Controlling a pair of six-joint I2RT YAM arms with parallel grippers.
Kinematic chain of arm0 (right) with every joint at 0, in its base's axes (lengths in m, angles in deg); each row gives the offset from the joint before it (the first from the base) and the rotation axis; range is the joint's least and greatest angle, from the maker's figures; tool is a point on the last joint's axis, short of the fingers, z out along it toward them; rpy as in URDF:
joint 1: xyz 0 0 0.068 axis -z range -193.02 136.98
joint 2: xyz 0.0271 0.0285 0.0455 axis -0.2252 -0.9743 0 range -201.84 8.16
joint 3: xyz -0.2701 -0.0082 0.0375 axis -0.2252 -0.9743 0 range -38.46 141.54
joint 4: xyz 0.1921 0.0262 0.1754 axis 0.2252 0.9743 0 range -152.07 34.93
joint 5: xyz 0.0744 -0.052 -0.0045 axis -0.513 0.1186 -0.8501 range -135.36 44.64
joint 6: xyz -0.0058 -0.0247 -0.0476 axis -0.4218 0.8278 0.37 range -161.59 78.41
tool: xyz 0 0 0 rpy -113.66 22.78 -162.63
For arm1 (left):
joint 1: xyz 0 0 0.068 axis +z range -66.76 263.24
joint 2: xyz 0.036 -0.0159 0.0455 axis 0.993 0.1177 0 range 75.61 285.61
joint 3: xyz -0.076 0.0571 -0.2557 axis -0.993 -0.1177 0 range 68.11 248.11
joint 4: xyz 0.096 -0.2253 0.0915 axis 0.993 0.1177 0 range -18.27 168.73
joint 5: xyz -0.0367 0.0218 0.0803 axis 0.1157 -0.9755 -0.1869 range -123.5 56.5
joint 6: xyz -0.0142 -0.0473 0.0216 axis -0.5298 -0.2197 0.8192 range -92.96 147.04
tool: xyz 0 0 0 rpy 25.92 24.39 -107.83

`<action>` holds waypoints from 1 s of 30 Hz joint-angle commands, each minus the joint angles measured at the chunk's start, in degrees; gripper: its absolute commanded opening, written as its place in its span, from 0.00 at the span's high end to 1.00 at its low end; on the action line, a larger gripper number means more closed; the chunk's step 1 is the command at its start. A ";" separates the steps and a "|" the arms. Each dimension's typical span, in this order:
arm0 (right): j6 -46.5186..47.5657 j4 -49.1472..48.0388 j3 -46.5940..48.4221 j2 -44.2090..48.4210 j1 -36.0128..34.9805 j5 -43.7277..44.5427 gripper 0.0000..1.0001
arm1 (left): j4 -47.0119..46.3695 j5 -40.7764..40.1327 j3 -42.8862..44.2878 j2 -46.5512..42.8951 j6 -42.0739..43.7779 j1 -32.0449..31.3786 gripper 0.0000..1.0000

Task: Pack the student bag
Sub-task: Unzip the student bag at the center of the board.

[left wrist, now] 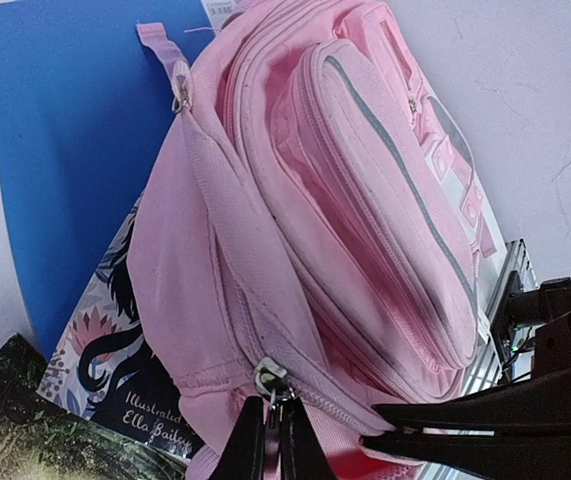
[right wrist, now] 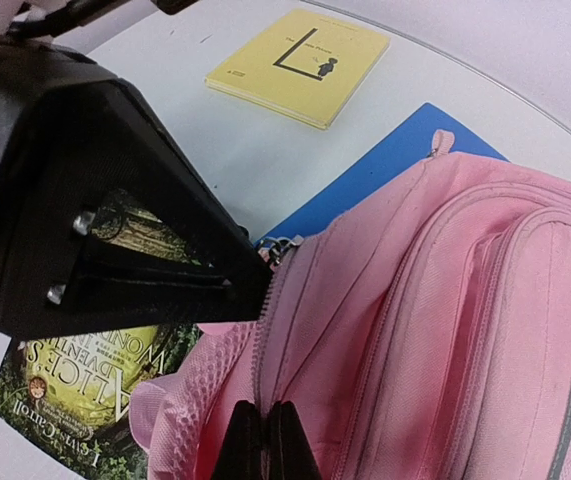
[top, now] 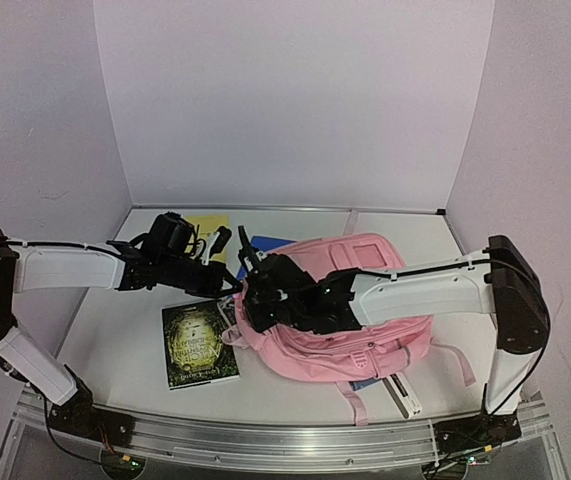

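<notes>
The left fingers are clenched on the metal zip pull at the near corner of the bag. Their own camera shows the pull right at the tips. The right fingers are pressed together too, against the bag's zip edge beside pink mesh, but whether cloth is caught between them cannot be told.

The right wrist view shows what the left one lacks. The left fingers' black wedge comes in from the left with its tip touching the pull, and a yellow book lies well apart on the desk. Only the left wrist view shows an illustrated book tucked under the bag, next to a blue folder.

From above, both sets of fingers meet at the bag's left end. The bag lies flat mid-desk, front pockets up, stretching away to their right, with a green book just beside its left edge.
</notes>
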 commanded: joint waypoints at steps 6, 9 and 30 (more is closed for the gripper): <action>2.74 1.15 -11.07 15.00 0.09 -7.58 1.00 | 5.41 -12.34 6.30 -0.98 1.15 2.01 1.00; 2.74 1.24 -14.15 19.02 0.09 -10.92 1.00 | 5.75 -11.26 8.36 1.06 2.03 3.19 1.00; 2.62 6.29 -14.14 26.71 -1.74 -15.63 1.00 | 10.00 -15.35 30.98 24.87 9.34 9.19 1.00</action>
